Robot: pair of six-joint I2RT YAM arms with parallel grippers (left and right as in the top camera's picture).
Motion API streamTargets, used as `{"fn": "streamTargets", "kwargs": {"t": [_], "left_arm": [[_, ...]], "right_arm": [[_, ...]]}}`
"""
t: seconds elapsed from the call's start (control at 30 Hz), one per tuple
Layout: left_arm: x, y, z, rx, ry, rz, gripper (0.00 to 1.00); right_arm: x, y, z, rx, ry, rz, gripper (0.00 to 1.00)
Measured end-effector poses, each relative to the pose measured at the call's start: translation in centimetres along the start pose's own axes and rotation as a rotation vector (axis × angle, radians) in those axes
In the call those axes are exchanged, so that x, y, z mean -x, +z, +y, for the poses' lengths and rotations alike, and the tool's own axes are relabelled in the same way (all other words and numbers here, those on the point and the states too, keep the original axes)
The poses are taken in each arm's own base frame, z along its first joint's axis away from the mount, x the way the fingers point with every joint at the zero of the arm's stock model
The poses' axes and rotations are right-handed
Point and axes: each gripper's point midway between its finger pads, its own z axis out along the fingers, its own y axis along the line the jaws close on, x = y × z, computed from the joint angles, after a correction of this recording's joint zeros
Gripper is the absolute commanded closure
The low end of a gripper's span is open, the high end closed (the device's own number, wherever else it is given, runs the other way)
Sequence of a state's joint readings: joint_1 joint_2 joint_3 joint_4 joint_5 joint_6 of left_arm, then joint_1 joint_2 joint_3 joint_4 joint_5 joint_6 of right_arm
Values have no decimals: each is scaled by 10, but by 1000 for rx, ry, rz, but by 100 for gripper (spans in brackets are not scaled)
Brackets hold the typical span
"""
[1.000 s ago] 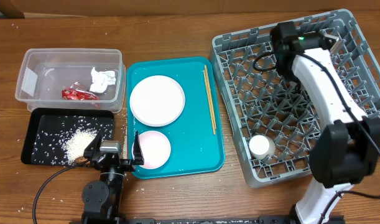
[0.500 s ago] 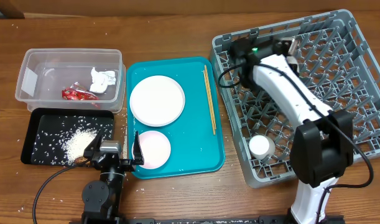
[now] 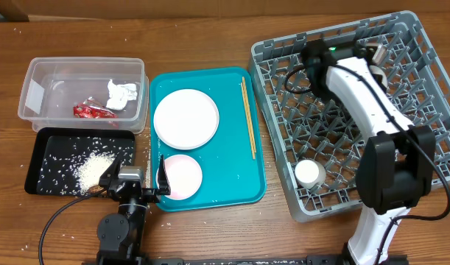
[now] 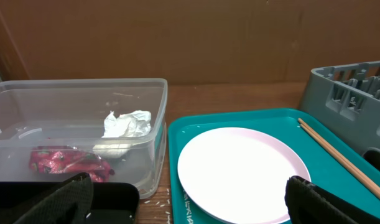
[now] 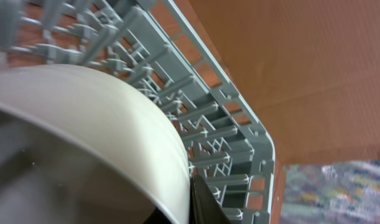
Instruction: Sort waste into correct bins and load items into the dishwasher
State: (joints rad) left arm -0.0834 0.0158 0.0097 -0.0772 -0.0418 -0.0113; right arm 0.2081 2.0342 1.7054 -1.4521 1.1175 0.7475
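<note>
My right gripper (image 3: 361, 53) is over the back of the grey dish rack (image 3: 431, 110) and is shut on the rim of a white bowl (image 5: 84, 124), held on edge among the rack's pegs (image 5: 202, 124). A white cup (image 3: 309, 173) stands in the rack's front left corner. The large plate (image 3: 185, 118), the smaller plate (image 3: 182, 177) and the chopsticks (image 3: 248, 118) lie on the teal tray (image 3: 247, 184). My left gripper (image 3: 140, 180) is open and empty at the tray's front left edge. The large plate also shows in the left wrist view (image 4: 239, 174).
The clear tub (image 3: 40, 73) at the back left holds the red wrapper (image 3: 92, 112) and the white tissue (image 3: 121, 93). The black tray (image 3: 51, 147) in front of it holds rice grains (image 3: 92, 171). Stray grains lie on the wooden table.
My right wrist swung left over the rack's back edge, then partly back to the right, with the bowl in it. The left arm has not moved.
</note>
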Motion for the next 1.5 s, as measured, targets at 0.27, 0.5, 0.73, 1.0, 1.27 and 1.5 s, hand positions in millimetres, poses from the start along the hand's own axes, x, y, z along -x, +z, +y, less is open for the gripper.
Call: {"fn": "streamTargets", "kwargs": {"t": [0.27, 0.5, 0.73, 1.0, 1.27, 1.5], "left_arm": [[0, 0, 0, 0, 0, 0, 0], [0, 0, 0, 0, 0, 0, 0], [0, 0, 0, 0, 0, 0, 0], [0, 0, 0, 0, 0, 0, 0], [0, 0, 0, 0, 0, -1, 0], [0, 0, 0, 0, 0, 0, 0]], "right_arm": [[-9, -32, 26, 60, -46, -63, 96], [-23, -57, 37, 38, -127, -172, 91], [-17, -56, 13, -59, -148, -222, 96], [-14, -21, 5, -80, -54, -137, 96], [-28, -57, 30, 11, -104, -171, 74], [-49, -75, 38, 76, -177, -106, 53]]}}
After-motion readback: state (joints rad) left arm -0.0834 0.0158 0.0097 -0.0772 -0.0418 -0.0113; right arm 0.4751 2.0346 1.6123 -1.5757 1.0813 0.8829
